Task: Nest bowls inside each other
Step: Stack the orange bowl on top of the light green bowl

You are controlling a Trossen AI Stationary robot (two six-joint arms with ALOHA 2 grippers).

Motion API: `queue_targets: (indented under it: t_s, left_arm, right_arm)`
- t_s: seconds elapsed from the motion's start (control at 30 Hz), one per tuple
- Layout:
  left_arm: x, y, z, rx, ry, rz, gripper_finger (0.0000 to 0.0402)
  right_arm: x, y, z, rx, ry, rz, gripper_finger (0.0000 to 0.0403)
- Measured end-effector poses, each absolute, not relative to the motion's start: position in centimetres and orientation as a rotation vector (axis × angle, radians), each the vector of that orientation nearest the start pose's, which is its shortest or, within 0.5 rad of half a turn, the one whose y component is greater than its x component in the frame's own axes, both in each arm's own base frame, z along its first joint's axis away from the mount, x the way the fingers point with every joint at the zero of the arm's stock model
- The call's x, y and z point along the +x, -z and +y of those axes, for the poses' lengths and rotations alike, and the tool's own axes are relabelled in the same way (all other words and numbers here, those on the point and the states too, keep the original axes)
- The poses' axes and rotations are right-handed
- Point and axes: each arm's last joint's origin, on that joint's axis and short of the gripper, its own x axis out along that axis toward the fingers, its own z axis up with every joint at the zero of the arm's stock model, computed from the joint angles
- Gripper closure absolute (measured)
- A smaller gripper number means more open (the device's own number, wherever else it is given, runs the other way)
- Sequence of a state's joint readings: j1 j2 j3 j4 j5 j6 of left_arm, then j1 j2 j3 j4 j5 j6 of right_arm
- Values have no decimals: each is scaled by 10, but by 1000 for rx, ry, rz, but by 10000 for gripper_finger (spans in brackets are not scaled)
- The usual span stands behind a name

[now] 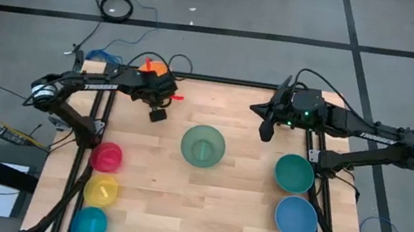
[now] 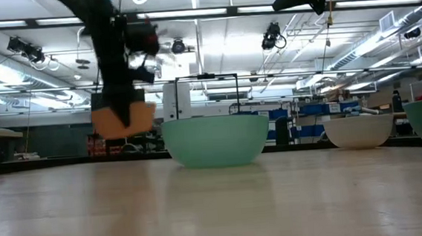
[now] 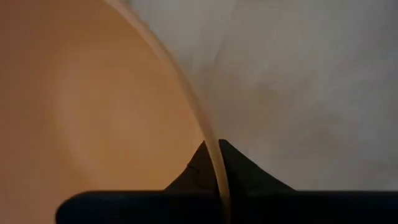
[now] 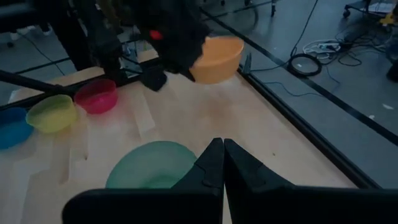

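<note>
- From where I stand, nothing looks nested yet: every bowl I can pick out is by itself.
- The left end effector (image 1: 156,80) is clamped on the rim of the orange bowl (image 4: 216,58); the wrist view shows the rim wedged between its dark fingers. In the low view the bowl hangs clear of the wood.
- The pale green bowl (image 1: 202,146) sits open and empty a short way off, between the two end effectors. It looks to me the likeliest place for the orange one to go.
- The right end effector (image 1: 266,131) hovers with fingers pressed together and nothing in them, near the far side of the pale green bowl.
- Just beside the right arm, on the inner side of its base, sit the teal bowl (image 1: 294,172) and the blue bowl (image 1: 295,217), close together but apart.
- Under the left arm's elbow, well away from its end effector, the magenta-pink bowl (image 1: 106,156), yellow bowl (image 1: 100,190) and cyan bowl (image 1: 89,223) stand in a row.
- A white bowl (image 2: 358,131) shows only in the low view.
- My guess: this is the first lift, with all the stacking to come.
</note>
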State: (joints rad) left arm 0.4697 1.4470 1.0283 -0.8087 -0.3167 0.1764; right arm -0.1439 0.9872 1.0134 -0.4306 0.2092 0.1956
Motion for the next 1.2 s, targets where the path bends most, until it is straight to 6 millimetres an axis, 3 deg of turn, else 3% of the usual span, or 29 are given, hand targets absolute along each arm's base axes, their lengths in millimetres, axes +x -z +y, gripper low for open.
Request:
queue_targets:
  t_s: [0.17, 0.27, 0.37, 0.6, 0.87, 1.03, 1.2]
  left_arm:
    - [259, -287, 91, 113, -334, 1130, 396]
    - [269, -302, 57, 123, -142, 1089, 396]
    - [278, -305, 27, 105, 10, 1049, 396]
    - [311, -282, -19, 64, 165, 1002, 396]
    - [340, -246, -27, 64, 179, 1040, 396]
    - [346, -238, -25, 56, 161, 1047, 392]
    - [352, -244, -25, 37, 148, 990, 329]
  right_arm:
    - [196, -355, -38, 166, 401, 374, 403]
    - [187, -358, -40, 169, 420, 367, 403]
    - [178, -362, -42, 173, 436, 339, 403]
    - [164, -372, -44, 177, 457, 271, 403]
    - [160, -373, -39, 186, 437, 273, 403]
    - [160, -373, -35, 182, 412, 273, 403]
    - [161, -373, -32, 188, 395, 273, 399]
